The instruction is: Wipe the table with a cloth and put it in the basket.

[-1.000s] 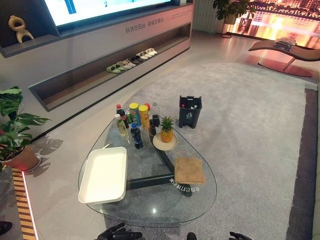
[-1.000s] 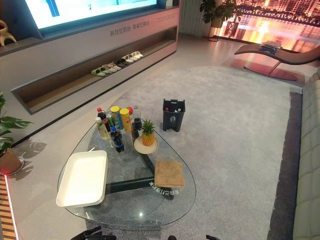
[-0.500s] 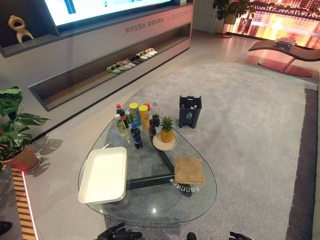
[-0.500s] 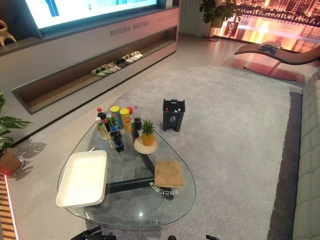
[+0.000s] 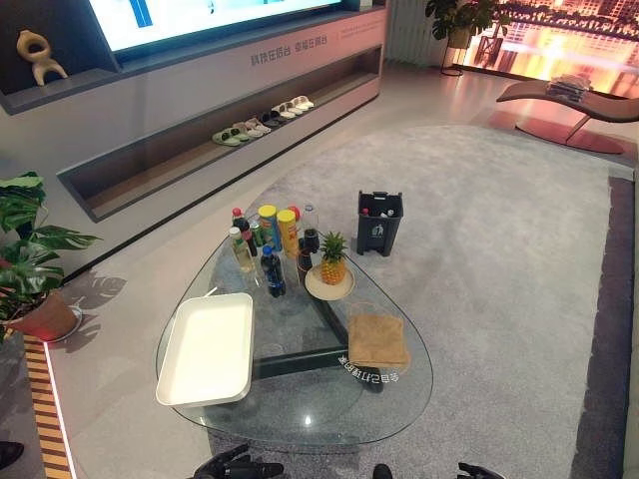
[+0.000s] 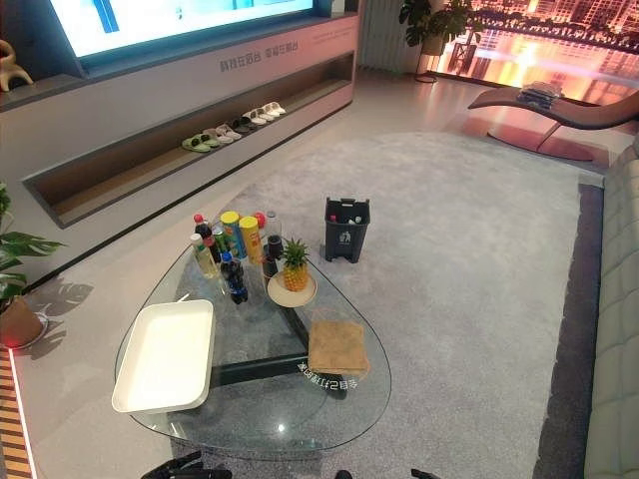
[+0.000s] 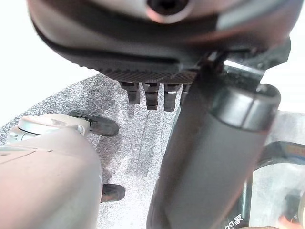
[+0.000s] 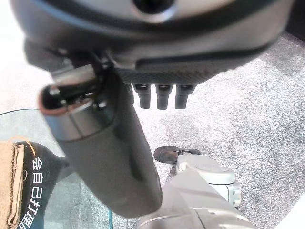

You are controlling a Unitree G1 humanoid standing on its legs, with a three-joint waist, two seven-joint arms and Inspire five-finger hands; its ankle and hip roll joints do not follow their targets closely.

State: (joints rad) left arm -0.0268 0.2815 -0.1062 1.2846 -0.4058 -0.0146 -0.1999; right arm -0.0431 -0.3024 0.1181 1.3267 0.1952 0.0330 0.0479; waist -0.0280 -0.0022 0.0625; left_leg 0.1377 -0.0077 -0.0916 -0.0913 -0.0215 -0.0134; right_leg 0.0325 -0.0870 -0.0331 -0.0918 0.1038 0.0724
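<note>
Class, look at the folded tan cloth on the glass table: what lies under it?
The cloth lies on the glass table. Beneath the glass, the dark base runs under the cloth's edge; what lies directly under the cloth is covered.

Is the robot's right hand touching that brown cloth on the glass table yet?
Apart. In the right wrist view the right hand hangs clear of the table's near edge, while the cloth lies folded farther up the glass, bare glass between them.

Grey carpet (image 5: 479, 230), lounge chair (image 5: 569, 100)
</note>
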